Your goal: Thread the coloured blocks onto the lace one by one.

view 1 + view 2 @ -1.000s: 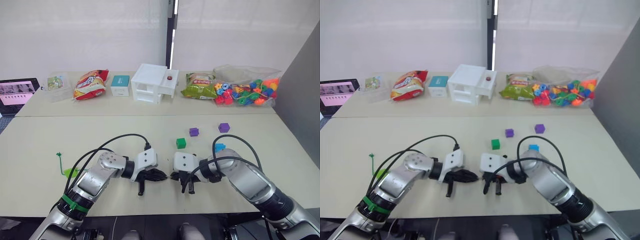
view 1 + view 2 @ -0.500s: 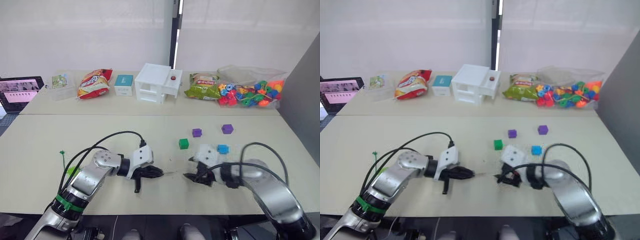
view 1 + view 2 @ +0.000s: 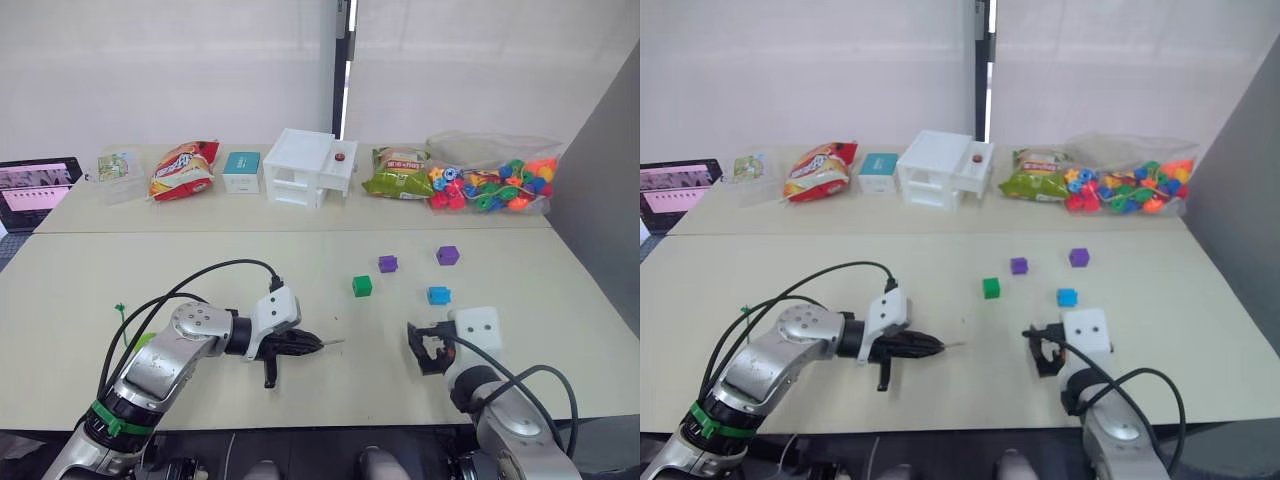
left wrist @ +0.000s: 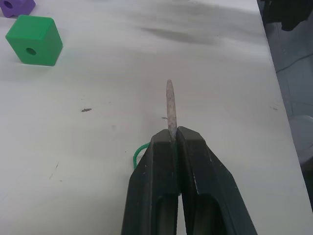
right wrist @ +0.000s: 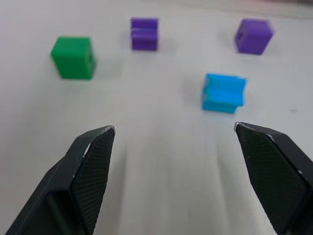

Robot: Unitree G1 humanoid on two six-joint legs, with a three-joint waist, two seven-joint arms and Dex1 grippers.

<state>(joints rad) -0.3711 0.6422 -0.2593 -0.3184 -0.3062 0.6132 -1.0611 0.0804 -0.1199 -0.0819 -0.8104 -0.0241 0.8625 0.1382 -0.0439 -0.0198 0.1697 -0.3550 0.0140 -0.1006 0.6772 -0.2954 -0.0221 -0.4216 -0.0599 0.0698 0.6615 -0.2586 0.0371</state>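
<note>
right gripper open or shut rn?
Open. The right gripper has its two black fingers spread wide, with bare table between them.

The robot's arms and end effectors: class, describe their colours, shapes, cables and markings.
Both arms are silver-grey metal with rounded joints. Each wrist carries a white block. The left end effector and the right end effector each have two black tapered fingers. Black cables loop over both forearms, and a green band rings the left arm.
</note>
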